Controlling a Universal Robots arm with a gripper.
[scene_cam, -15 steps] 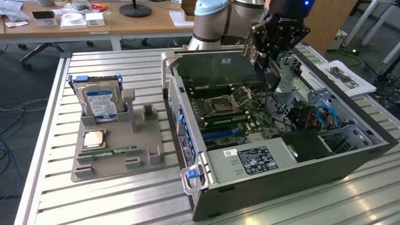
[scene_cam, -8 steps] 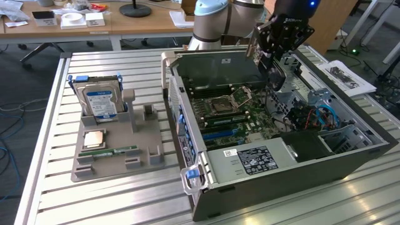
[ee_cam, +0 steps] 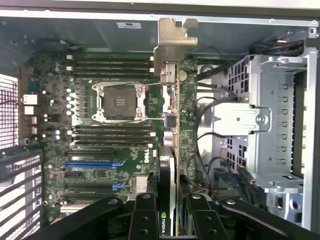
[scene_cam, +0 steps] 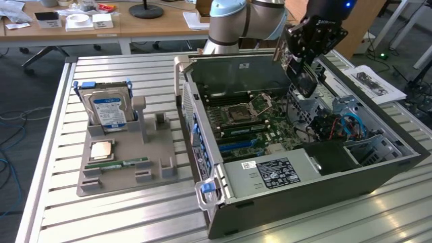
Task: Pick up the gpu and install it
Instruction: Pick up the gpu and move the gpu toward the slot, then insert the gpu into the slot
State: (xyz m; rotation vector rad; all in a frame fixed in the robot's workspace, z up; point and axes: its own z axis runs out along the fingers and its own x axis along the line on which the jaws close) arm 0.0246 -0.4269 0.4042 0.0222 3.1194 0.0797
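The gpu (scene_cam: 301,76), a dark flat card, hangs on edge over the open computer case (scene_cam: 202,131), above the motherboard (scene_cam: 253,124). My gripper (scene_cam: 314,38) is shut on its upper edge. In the wrist view the gpu (ee_cam: 170,125) runs edge-on away from the camera, its silvery end bracket (ee_cam: 170,42) at the far end near the case wall. The black fingers (ee_cam: 145,215) of my gripper (ee_cam: 169,212) clamp the card from both sides. Beneath it lie the motherboard (ee_cam: 125,165), the processor socket (ee_cam: 120,102) and the blue slots (ee_cam: 92,163).
A grey holder (scene_cam: 128,162) on the slatted table (scene_cam: 121,217) carries a hard drive (scene_cam: 108,109), a processor chip (scene_cam: 101,150) and a green memory stick (scene_cam: 125,164). Inside the case are a metal drive cage (ee_cam: 270,125), cables (scene_cam: 337,126) and a power supply (scene_cam: 273,172). Papers (scene_cam: 375,83) lie at the exterior view's right.
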